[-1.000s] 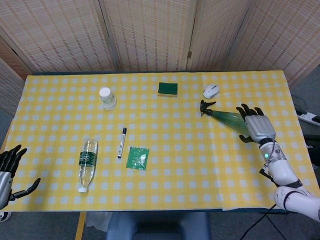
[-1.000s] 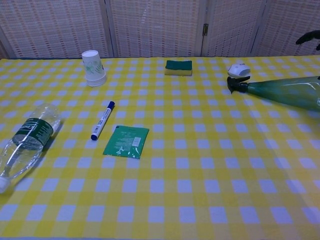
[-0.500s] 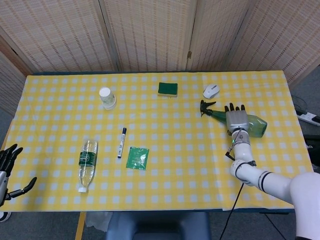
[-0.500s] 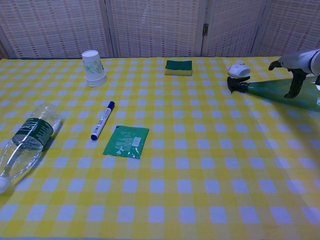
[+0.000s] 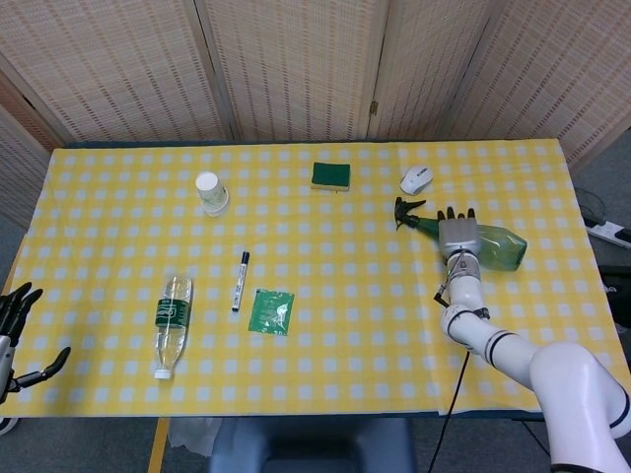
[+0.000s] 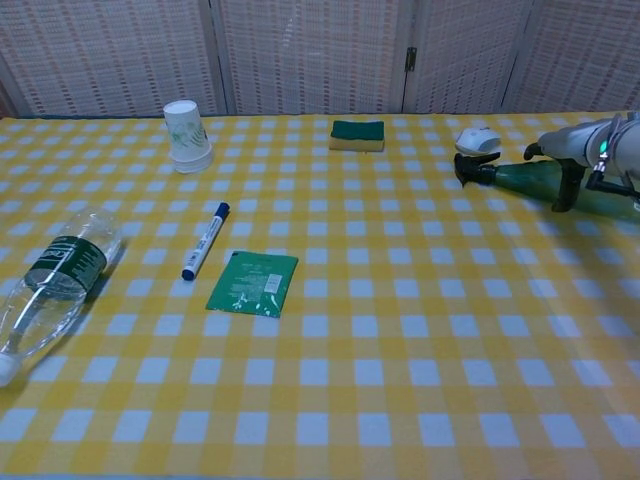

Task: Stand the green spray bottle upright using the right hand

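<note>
The green spray bottle (image 5: 498, 246) lies on its side on the yellow checked tablecloth at the right. Its black nozzle (image 5: 404, 210) points left. In the chest view the bottle (image 6: 522, 177) shows at the right edge. My right hand (image 5: 456, 236) lies palm-down over the bottle's middle, fingers stretched across it toward the far side. In the chest view the right hand (image 6: 588, 158) has its thumb (image 6: 566, 190) hanging down the bottle's near side, and no firm grasp shows. My left hand (image 5: 14, 330) hovers off the table's near-left corner, fingers spread and empty.
A white mouse (image 5: 416, 179) sits just behind the nozzle. A green sponge (image 5: 330, 175) and an upturned paper cup (image 5: 210, 192) stand further back. A marker (image 5: 240, 280), a green sachet (image 5: 271, 311) and a lying clear water bottle (image 5: 173, 325) occupy the left half.
My right hand swung from the bottle's fat end to over its middle, then shifted slightly left and settled lower on it. The bottle stays lying down. The left hand stayed about where it was.
</note>
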Controlling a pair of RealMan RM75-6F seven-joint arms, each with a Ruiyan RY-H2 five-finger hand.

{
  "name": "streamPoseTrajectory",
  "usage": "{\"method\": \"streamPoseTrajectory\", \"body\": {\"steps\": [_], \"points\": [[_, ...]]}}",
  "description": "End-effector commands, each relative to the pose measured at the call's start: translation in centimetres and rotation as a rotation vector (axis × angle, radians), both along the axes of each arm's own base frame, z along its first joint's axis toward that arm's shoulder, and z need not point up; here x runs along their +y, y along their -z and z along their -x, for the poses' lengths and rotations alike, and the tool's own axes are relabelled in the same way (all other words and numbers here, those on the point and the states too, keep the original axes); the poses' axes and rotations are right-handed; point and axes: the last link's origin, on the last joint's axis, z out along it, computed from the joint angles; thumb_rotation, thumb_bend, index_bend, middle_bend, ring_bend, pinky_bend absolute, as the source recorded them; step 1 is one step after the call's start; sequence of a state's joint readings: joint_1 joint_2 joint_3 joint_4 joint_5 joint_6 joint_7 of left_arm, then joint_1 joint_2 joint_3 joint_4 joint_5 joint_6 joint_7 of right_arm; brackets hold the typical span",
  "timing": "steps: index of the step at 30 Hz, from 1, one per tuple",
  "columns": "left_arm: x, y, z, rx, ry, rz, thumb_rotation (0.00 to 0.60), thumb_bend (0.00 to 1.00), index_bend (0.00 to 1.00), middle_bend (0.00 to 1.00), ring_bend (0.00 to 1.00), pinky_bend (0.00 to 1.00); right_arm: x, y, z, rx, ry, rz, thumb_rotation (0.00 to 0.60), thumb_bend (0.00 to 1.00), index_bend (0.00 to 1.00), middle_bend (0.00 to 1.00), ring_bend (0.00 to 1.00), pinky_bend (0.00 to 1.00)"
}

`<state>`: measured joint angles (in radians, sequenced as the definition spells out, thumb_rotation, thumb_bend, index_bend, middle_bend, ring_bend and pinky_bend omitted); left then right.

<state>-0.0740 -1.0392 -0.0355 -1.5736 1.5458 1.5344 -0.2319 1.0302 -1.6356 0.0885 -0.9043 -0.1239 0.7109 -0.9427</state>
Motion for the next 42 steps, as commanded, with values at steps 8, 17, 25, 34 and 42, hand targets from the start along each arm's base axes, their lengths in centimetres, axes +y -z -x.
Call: {"method": "streamPoseTrajectory", "body": {"steps": [8,17,25,34,42], "points": [[-0.1,-0.6,0.2,-0.008,-0.009,-0.026,0.252,0.31,0.0,0.05,0.03,0.0,-0.6,0.6,-0.1,0.022,-0.094,0.05,0.6,0.35,0.44,0.41,0.44,0.3],[-0.1,-0.4,0.2,0.002,-0.01,-0.02,0.258,0.31,0.0,0.05,0.03,0.0,-0.5,-1.9,-1.9,-0.149,-0.197,0.161,0.6,0.35,0.49,0.45,0.48,0.38],[-0.1,-0.3,0.1,0.008,-0.015,-0.021,0.258,0.31,0.0,0.05,0.03,0.0,1.3,-4.6,-4.6,-0.745,-0.293,0.372,0.6,0.35,0.5,0.47,0.51,0.43],[0.0,-0.1,0.0,0.017,-0.016,-0.015,0.257,0.31,0.0,0.05,0.03,0.0,4.3,-4.4,-4.6,-1.342,-0.266,0.422,0.6,0.35,0.5,0.47,0.53,0.43],[-0.1,-0.1,0.0,0.016,-0.015,-0.011,0.259,0.31,0.0,0.05,0.03,0.0,7.0,-1.6,-2.5,-1.597,-0.36,0.402,0.6,0.35,0.5,0.47,0.53,0.42]]}}
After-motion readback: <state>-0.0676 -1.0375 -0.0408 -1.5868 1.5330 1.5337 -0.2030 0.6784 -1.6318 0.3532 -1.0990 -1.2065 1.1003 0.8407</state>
